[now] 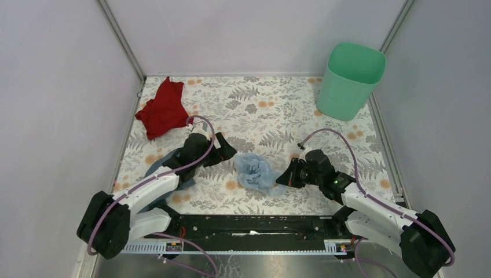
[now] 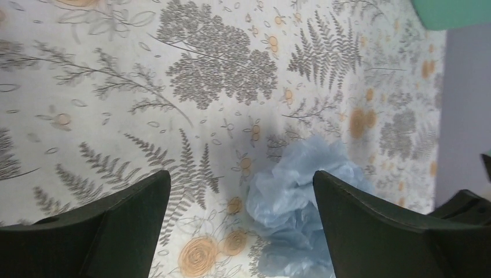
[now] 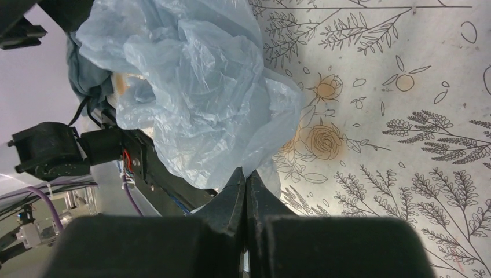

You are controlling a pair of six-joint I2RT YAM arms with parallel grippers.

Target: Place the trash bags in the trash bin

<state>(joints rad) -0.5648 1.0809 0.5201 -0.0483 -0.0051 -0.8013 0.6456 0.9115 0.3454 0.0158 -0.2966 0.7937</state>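
One blue trash bag lies between two grippers, the left gripper and the right gripper. One green trash bin stands far past the right gripper. There are two cloths, one red cloth and one grey-blue cloth, both by the left gripper. There is one desk.

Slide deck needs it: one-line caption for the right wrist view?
Right tool shut on the edge of the crumpled pale-blue trash bag lying on the floral table.

Setting: robotics laboratory test cell. Plain pale-grey wall panels framed by aluminium corner posts enclose a table with a fern-and-flower printed covering. A black metal mounting rail and exposed purple cables occupy its near edge.
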